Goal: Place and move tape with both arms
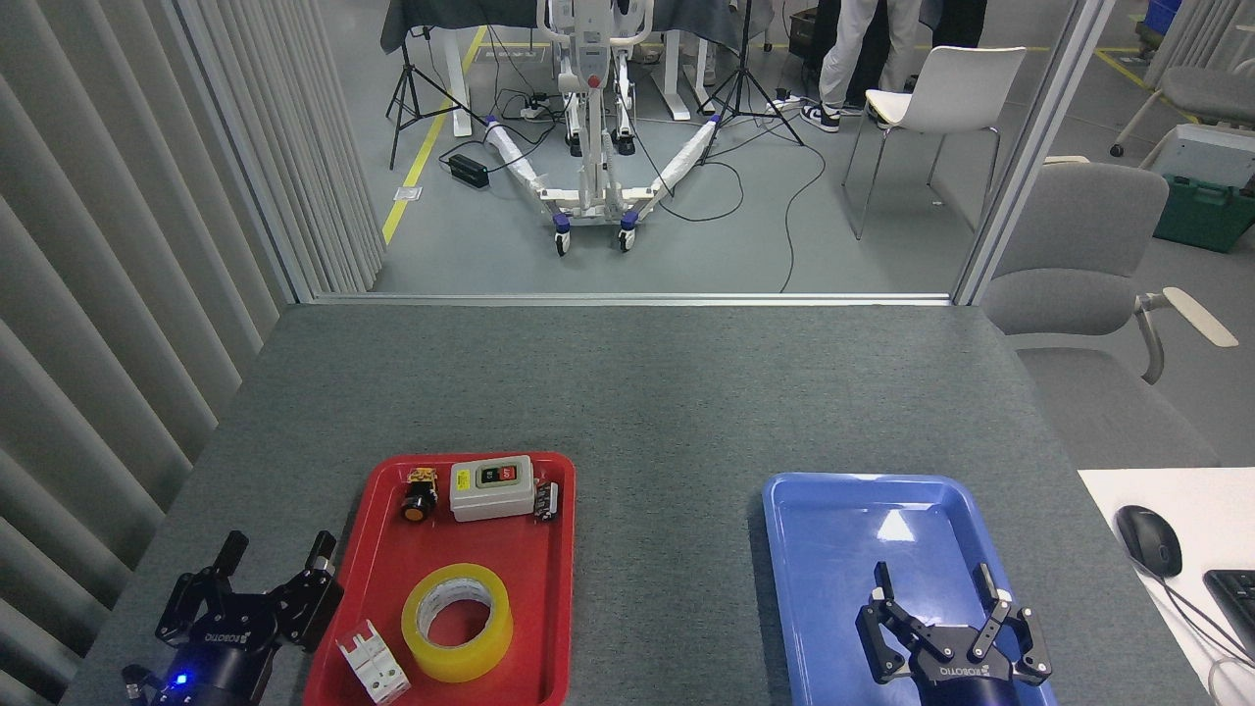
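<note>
Tape [457,622] lies flat in the red tray [559,588] at lower left, reachable beside my spread left gripper [276,554]; my right gripper [938,582], also spread, waits over the blue tray [833,490].

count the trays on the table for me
2: a red tray left of centre holding the tape and small parts, and a blue tray to the right.

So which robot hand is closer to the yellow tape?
Left. The left gripper hangs open just outside the red tray, beside the tape lying flat in it. The right gripper hangs open over the blue tray, well off to the tape's right.
</note>
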`<action>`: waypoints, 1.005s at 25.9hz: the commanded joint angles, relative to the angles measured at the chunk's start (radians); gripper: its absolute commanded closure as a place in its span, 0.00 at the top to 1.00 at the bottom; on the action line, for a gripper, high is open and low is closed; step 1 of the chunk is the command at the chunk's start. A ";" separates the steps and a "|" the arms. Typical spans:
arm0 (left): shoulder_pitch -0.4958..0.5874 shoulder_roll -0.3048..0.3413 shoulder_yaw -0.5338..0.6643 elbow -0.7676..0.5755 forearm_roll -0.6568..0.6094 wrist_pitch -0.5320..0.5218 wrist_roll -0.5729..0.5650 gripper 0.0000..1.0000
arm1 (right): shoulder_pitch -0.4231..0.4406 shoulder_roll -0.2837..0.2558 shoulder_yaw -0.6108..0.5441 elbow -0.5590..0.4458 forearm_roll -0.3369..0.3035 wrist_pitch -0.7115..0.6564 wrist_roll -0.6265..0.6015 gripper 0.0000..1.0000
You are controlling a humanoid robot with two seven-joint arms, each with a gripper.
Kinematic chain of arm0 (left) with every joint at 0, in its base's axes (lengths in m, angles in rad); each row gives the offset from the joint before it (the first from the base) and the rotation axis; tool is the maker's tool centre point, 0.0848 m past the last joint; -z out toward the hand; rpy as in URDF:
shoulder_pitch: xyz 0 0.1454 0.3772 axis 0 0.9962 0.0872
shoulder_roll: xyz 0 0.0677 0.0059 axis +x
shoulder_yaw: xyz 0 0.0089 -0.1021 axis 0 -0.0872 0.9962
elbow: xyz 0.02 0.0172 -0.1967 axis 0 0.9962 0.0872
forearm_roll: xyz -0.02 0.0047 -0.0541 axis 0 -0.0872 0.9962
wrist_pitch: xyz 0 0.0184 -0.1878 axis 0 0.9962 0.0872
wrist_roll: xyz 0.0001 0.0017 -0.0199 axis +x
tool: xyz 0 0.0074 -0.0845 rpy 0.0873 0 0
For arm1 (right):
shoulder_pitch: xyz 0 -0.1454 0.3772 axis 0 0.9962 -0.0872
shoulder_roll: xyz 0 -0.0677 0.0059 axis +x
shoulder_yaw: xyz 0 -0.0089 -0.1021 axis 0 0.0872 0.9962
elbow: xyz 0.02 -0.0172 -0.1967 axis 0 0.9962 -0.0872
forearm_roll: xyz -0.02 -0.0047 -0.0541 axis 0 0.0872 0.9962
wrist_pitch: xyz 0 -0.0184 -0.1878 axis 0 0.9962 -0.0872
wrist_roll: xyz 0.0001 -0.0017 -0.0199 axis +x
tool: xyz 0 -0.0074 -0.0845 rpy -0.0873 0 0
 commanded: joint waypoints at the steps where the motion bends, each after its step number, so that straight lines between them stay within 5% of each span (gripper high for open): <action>1: 0.001 0.000 -0.001 0.004 0.002 -0.001 0.002 1.00 | -0.002 0.001 -0.001 0.001 0.000 -0.001 0.000 1.00; 26: -0.002 0.001 0.002 0.001 0.016 -0.002 -0.011 1.00 | 0.012 -0.001 0.003 -0.010 0.028 0.001 -0.001 1.00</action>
